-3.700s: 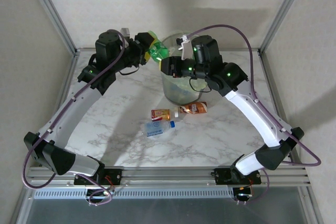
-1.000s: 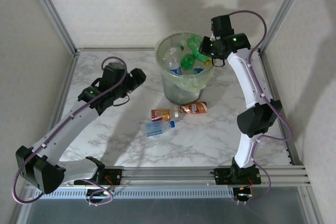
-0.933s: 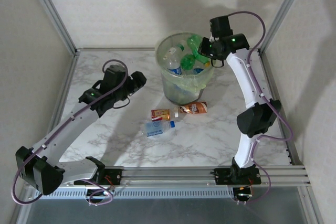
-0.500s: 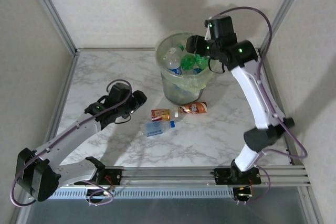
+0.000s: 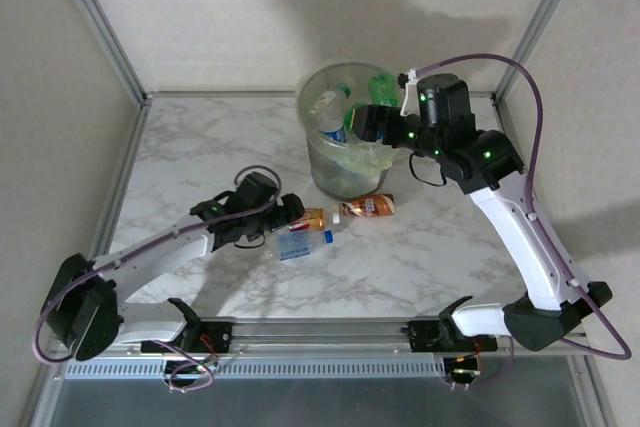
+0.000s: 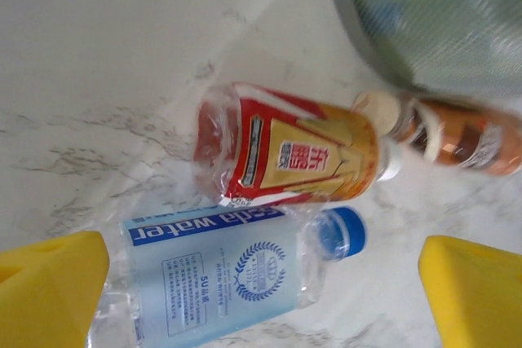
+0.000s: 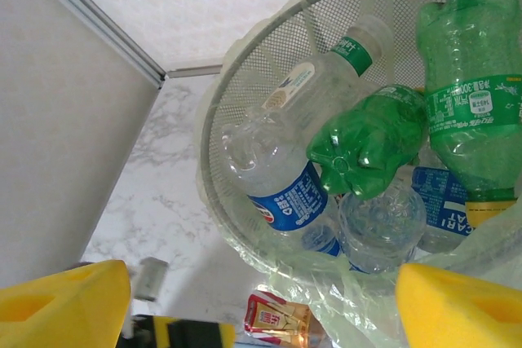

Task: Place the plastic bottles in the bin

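Left gripper (image 6: 261, 291) fingers spread over blue-label water bottle (image 6: 220, 270) and red-label tea bottle (image 6: 285, 152) mid-table, brown-label bottle (image 6: 461, 136) near bin (image 5: 335, 175) by table's far edge, right gripper (image 7: 261, 303) spread empty above binned bottles (image 7: 367, 144)

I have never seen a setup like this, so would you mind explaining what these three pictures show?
Two robot arms are bolted to the near edge of a marble-look table. One picture comes from a camera above and behind them. The other two come from cameras on the wrists, so the yellow pads at the bottom corners are each hand's own fingers. The left hand is open and empty, facing three crushed bottles lying on the table: a blue-labelled water bottle, a red-and-gold labelled bottle and an orange-brown labelled bottle. The right hand, also open and empty, hovers over the bin, which holds green and clear bottles.
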